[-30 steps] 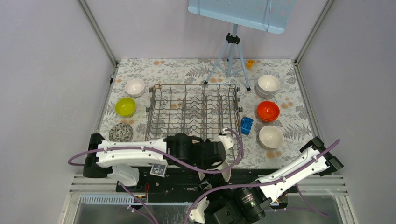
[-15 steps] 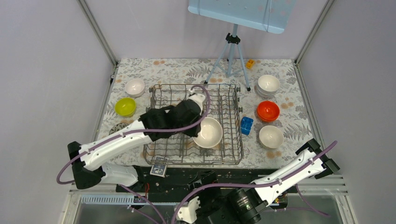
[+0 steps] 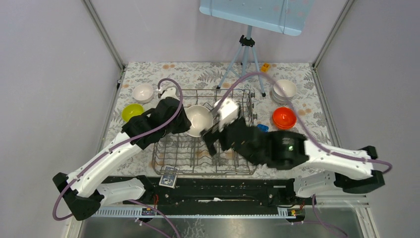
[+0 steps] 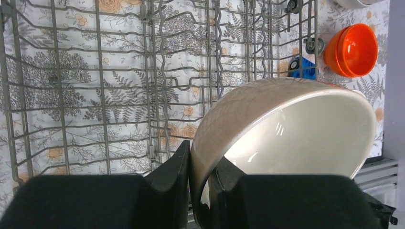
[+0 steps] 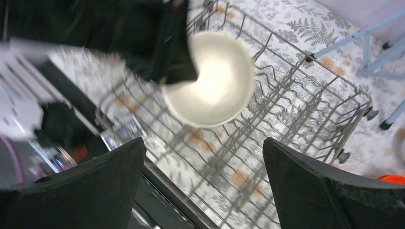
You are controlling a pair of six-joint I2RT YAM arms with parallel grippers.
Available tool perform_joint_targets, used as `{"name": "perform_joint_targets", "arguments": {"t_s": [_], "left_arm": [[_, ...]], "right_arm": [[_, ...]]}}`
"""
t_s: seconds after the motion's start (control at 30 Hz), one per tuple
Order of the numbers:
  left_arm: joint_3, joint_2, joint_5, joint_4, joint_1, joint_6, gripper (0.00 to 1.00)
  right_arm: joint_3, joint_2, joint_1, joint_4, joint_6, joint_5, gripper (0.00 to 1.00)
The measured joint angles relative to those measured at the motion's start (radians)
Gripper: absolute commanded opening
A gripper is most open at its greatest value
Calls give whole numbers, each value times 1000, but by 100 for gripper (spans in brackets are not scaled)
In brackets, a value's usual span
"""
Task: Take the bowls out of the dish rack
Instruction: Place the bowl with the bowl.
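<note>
Floral-print table cloth (image 3: 317,99) between pale grey walls (image 3: 49,74), with the dish rack (image 3: 208,151) at mid-frame in the top view. Over the rack's upper left part, a beige bowl (image 3: 199,120), held at its rim by the left gripper (image 3: 184,123). Shown far better from the left wrist: black fingers (image 4: 177,167) closed on the bowl's wall, one outside and one inside, the bowl tipped on edge with its hollow turned toward the right of the frame. Behind it there, rack wires over the cloth and, at the upper right corner outside the rack, an orange-red bowl (image 4: 352,50) near a blue block (image 4: 301,69).

Right gripper (image 3: 216,130) blurred in the top view, just right of the held bowl over the rack's middle; impossible to read its jaws there. Settled by the right wrist view: two dark fingers (image 5: 110,186) spread wide at the lower corners, gripping nothing, looking down on the beige bowl at upper centre with the left gripper's dark bulk on its left side.

Only from above: white bowl (image 3: 143,92) and lime-yellow bowl (image 3: 131,113) on the cloth left of the rack, white bowls (image 3: 285,89) stacked near the upper right, and a tripod (image 3: 242,59) standing beyond the rack's far side.
</note>
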Motion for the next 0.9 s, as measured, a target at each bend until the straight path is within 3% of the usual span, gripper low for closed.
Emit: {"name": "perform_joint_targets", "arguments": {"t_s": [0.13,0.27,0.33,0.6,0.73,0.9], "left_arm": [[-14,-17,-11,-13,1,-70,0],[-26,-24,-16,-37,1,-149,0],[-27,-24,-19,-63,1,-195,0],[-69,-26,-13,-151,1,-366,0],[-81,-25,-10,-187,1,-416,0],[-81,-25,-9,-206,1,-451,0]], "right_arm": [[-5,-96,-189,50,170,-69,90],[-84,-138,-399,103,336,-219,71],[-142,-134,-472,121,401,-291,67],[-188,-14,-496,134,470,-469,62],[-175,42,-496,128,462,-497,52],[-128,118,-496,97,430,-500,51]]}}
